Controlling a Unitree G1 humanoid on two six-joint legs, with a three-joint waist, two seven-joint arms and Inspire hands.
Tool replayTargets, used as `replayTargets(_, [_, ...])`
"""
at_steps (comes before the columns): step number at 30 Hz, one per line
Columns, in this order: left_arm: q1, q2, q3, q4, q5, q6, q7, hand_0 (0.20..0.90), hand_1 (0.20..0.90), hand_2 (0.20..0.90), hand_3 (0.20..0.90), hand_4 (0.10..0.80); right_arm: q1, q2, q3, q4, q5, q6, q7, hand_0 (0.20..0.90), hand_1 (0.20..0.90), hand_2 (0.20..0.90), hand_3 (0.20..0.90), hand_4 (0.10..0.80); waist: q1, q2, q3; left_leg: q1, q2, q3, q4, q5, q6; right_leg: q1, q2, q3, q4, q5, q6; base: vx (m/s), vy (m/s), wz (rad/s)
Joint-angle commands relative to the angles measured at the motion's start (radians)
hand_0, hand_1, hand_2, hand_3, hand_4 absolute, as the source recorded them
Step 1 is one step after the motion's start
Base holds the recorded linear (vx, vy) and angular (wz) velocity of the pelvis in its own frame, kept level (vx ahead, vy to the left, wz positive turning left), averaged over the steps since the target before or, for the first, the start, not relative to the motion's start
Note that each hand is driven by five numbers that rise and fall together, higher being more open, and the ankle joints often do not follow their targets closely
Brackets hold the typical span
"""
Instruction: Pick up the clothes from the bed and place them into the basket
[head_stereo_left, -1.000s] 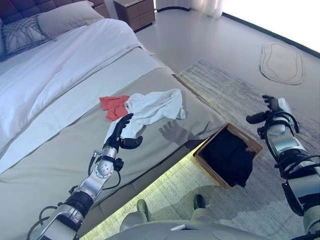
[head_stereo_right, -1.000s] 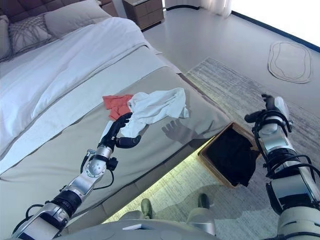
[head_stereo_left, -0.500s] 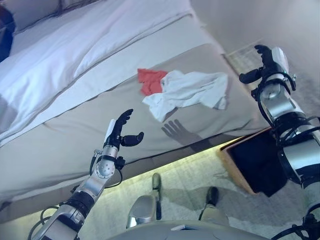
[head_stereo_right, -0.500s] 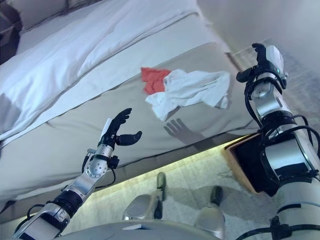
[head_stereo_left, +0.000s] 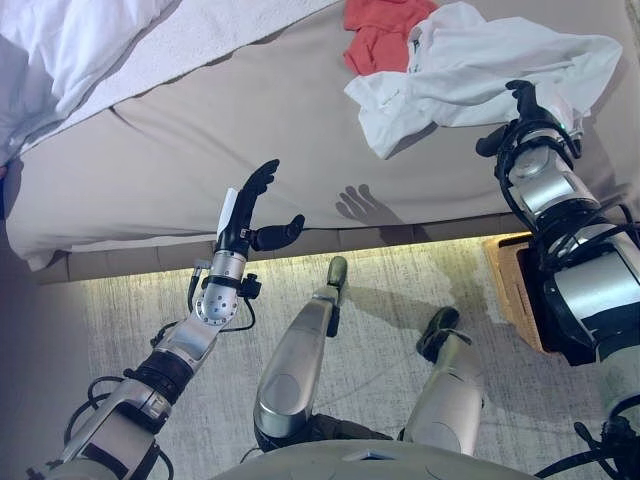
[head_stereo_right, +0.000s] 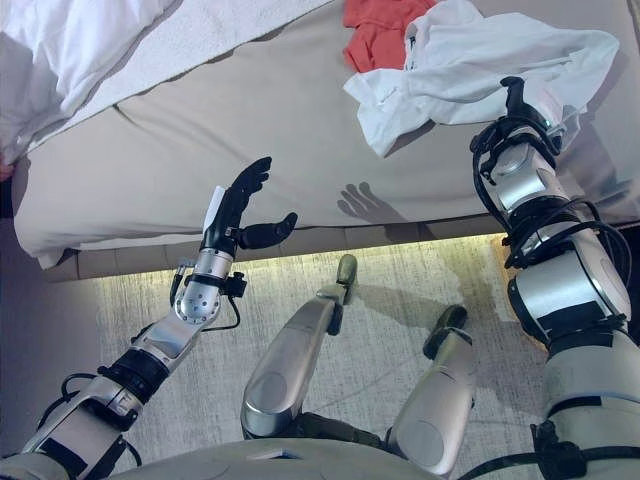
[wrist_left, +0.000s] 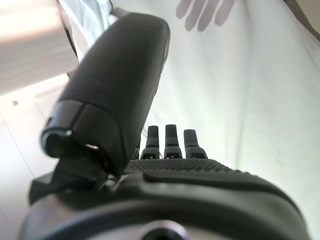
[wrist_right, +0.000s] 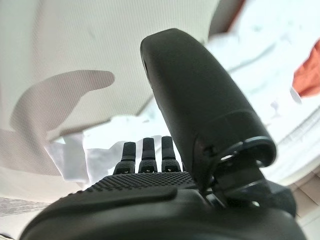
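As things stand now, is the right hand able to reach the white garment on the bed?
Probably yes. The right hand is open and hovers right at the near edge of the white garment on the bed, and nothing lies between them. The red garment lies farther back, partly under the white one.

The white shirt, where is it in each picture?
Left eye view: the white shirt lies top right on the bed, just past the right hand.
Right eye view: top right again, beside the red cloth.
Left wrist view: not clearly in it; only the tan bed cover shows.
Right wrist view: white folds beyond the hand's fingers.
Shared landmark: the red cloth, touching the shirt.
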Motion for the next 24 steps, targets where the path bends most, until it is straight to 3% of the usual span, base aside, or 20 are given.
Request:
replayTargets(1, [0.014, 0.073, 0.061, -0.184, -0.054, -0.104, 0.067, 0.900, 0.900, 0.900, 0.900, 0.800, -0.139, -0.082, 0.049, -0.021, -0.020, 0.019, -0.058, 0.900, 0.900, 0.900, 0.900, 0.800, 0.017, -0.006, -0.022, -0.129, 0.026, -0.026, 0.242, -0.209, 0.017, -0.091, 0.030, 0.038, 0.185, -0.074, -0.048, -0.018, -0.009, 0.06])
replayTargets(9, [0.067, 0.088, 0.090, -0.253, -0.078, -0.113, 0.072, 0.900, 0.900, 0.900, 0.900, 0.800, -0.209, -0.134, 0.102, 0.034, -0.061, 0.098, -0.020, 0.900, 0.900, 0.900, 0.900, 0.800, 0.021, 0.011, -0.022, -0.276, 0.011, -0.024, 0.444, -0.296, 0.050, -0.243, 0.035, 0.086, 0.350, -0.133, -0.070, -0.019, 0.010, -0.01])
replayTargets(10, [0.078, 0.088, 0.092, -0.257, -0.080, -0.118, 0.070, 0.900, 0.900, 0.900, 0.900, 0.800, -0.224, -0.146, 0.107, 0.051, -0.056, 0.099, -0.020, 0.811, 0.811, 0.811, 0.796, 0.696, 0.022, 0.014, -0.022, -0.291, 0.007, -0.024, 0.468, -0.306, 0.054, -0.260, 0.038, 0.094, 0.373, -0.143, -0.072, 0.000, 0.000, 0.00])
replayTargets(11, [0.085, 0.088, 0.092, -0.260, -0.081, -0.120, 0.067, 0.900, 0.900, 0.900, 0.900, 0.800, -0.231, -0.151, 0.107, 0.062, -0.060, 0.096, -0.024, 0.594, 0.594, 0.594, 0.543, 0.443, 0.023, 0.016, -0.022, -0.300, 0.004, -0.025, 0.482, -0.311, 0.055, -0.269, 0.039, 0.097, 0.386, -0.149, -0.073, 0.000, 0.000, 0.00])
replayTargets(12, [0.097, 0.089, 0.092, -0.264, -0.078, -0.123, 0.062, 0.900, 0.900, 0.900, 0.900, 0.800, -0.244, -0.161, 0.109, 0.077, -0.066, 0.096, -0.032, 0.486, 0.486, 0.486, 0.417, 0.317, 0.024, 0.018, -0.022, -0.313, 0.000, -0.026, 0.507, -0.319, 0.056, -0.280, 0.040, 0.101, 0.406, -0.158, -0.075, 0.000, 0.000, 0.00])
replayTargets(13, [0.105, 0.090, 0.091, -0.268, -0.075, -0.126, 0.061, 0.900, 0.900, 0.900, 0.900, 0.800, -0.254, -0.169, 0.111, 0.086, -0.064, 0.097, -0.035, 0.448, 0.448, 0.448, 0.373, 0.273, 0.025, 0.021, -0.022, -0.321, -0.001, -0.026, 0.521, -0.324, 0.057, -0.289, 0.040, 0.102, 0.419, -0.163, -0.077, 0.000, 0.000, 0.00])
replayTargets(14, [0.114, 0.093, 0.091, -0.274, -0.073, -0.129, 0.063, 0.900, 0.900, 0.900, 0.900, 0.800, -0.266, -0.181, 0.115, 0.096, -0.053, 0.092, -0.041, 0.314, 0.314, 0.314, 0.216, 0.116, 0.025, 0.022, -0.022, -0.328, 0.000, -0.025, 0.534, -0.328, 0.058, -0.296, 0.041, 0.105, 0.429, -0.168, -0.078, 0.000, 0.000, 0.00])
replayTargets(15, [0.123, 0.093, 0.092, -0.279, -0.073, -0.131, 0.067, 0.900, 0.900, 0.900, 0.900, 0.800, -0.275, -0.192, 0.115, 0.101, -0.050, 0.085, -0.047, 0.300, 0.300, 0.300, 0.200, 0.100, 0.024, 0.022, -0.022, -0.332, -0.001, -0.024, 0.543, -0.332, 0.059, -0.301, 0.042, 0.106, 0.436, -0.172, -0.079, 0.000, 0.000, 0.00])
replayTargets(19, [0.161, 0.097, 0.105, -0.294, -0.081, -0.146, 0.066, 0.900, 0.900, 0.900, 0.900, 0.800, -0.293, -0.227, 0.109, 0.096, -0.031, 0.070, -0.108, 0.300, 0.300, 0.300, 0.200, 0.100, 0.023, 0.025, -0.022, -0.348, -0.006, -0.023, 0.565, -0.335, 0.060, -0.317, 0.047, 0.111, 0.457, -0.179, -0.080, 0.021, 0.006, 0.05])
replayTargets(20, [0.165, 0.099, 0.107, -0.298, -0.084, -0.147, 0.067, 0.900, 0.900, 0.900, 0.900, 0.800, -0.297, -0.233, 0.106, 0.084, -0.014, 0.072, -0.131, 0.356, 0.356, 0.356, 0.266, 0.166, 0.022, 0.024, -0.022, -0.348, -0.007, -0.023, 0.563, -0.334, 0.060, -0.317, 0.048, 0.111, 0.456, -0.178, -0.080, 0.000, 0.000, 0.00])
replayTargets(22, [0.177, 0.104, 0.110, -0.309, -0.083, -0.147, 0.068, 0.900, 0.900, 0.900, 0.900, 0.800, -0.301, -0.244, 0.089, 0.047, -0.003, 0.059, -0.182, 0.832, 0.832, 0.832, 0.820, 0.720, 0.020, 0.023, -0.022, -0.346, -0.007, -0.022, 0.558, -0.331, 0.059, -0.315, 0.050, 0.112, 0.452, -0.177, -0.079, 0.000, 0.000, 0.00])
replayTargets(23, [0.180, 0.105, 0.110, -0.311, -0.085, -0.150, 0.065, 0.900, 0.900, 0.900, 0.900, 0.800, -0.299, -0.248, 0.081, 0.034, -0.007, 0.047, -0.206, 0.900, 0.900, 0.900, 0.900, 0.800, 0.020, 0.022, -0.022, -0.345, -0.007, -0.022, 0.556, -0.330, 0.057, -0.313, 0.049, 0.111, 0.450, -0.175, -0.079, 0.000, 0.000, 0.00])
replayTargets(24, [0.182, 0.107, 0.109, -0.312, -0.086, -0.151, 0.062, 0.900, 0.900, 0.900, 0.900, 0.800, -0.299, -0.248, 0.076, 0.024, -0.011, 0.032, -0.220, 0.900, 0.900, 0.900, 0.900, 0.800, 0.019, 0.021, -0.022, -0.340, -0.007, -0.022, 0.551, -0.327, 0.056, -0.309, 0.050, 0.112, 0.445, -0.170, -0.078, 0.000, 0.000, 0.00])
